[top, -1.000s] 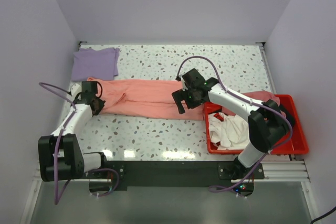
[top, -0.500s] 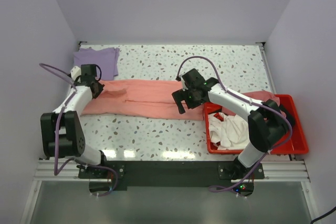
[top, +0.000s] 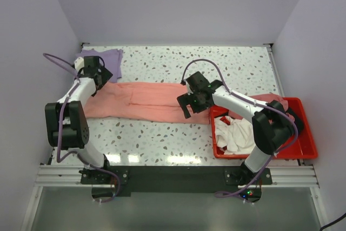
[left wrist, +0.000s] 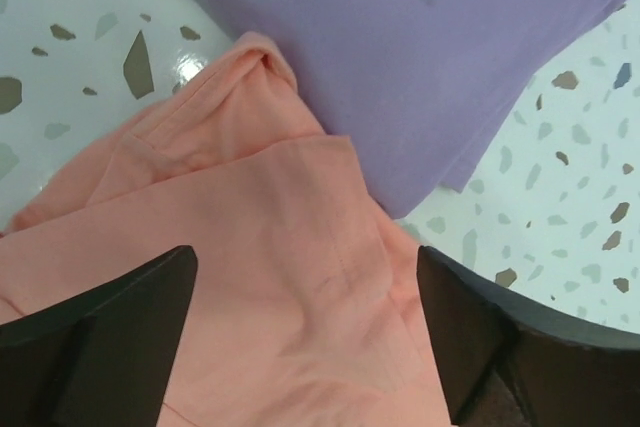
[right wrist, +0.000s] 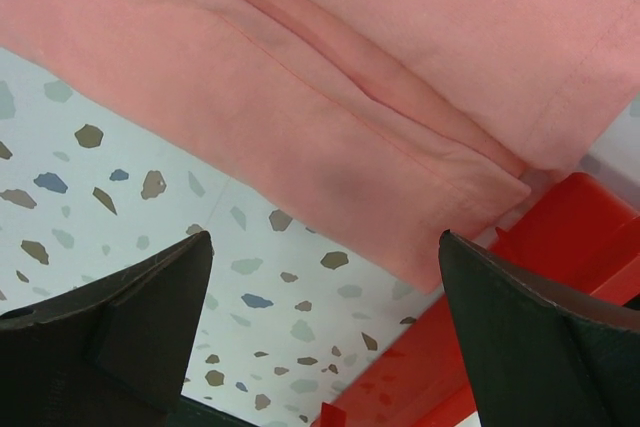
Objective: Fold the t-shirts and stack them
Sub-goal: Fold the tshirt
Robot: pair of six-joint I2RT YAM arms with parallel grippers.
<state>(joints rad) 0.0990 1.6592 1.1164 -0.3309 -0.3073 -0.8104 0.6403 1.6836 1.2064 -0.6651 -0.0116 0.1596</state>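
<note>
Speckled white desk (top: 227,68) is closed in by pale walls on three sides in the overhead view. Across its middle a salmon-pink t-shirt (top: 146,101) is laid out as a long band, apparently doubled lengthwise so that each end can be reached by one arm. Its left end is touched by a folded lavender t-shirt (top: 111,60) parked in the upper left corner, judged to be the start of the stack. Its right end is brought up against the red bin (top: 305,139), in which white garments (top: 235,133) are heaped and a pink cloth (top: 267,99) is draped at the upper rim.

The left jaws are held wide apart above the pink corner beside the lavender edge, with nothing between them. The right jaws are likewise spread and empty over the hemmed end next to the bin's corner. Both are judged to be posed for a grasp of the ends, so that the band can be folded across.

Bare surface is shown along the top centre and upper right, and in a strip below the shirt, where a fold could be swung. Care is called for at the left, where the lavender edge could be dragged, and at the right, where the bin's rim is close.
</note>
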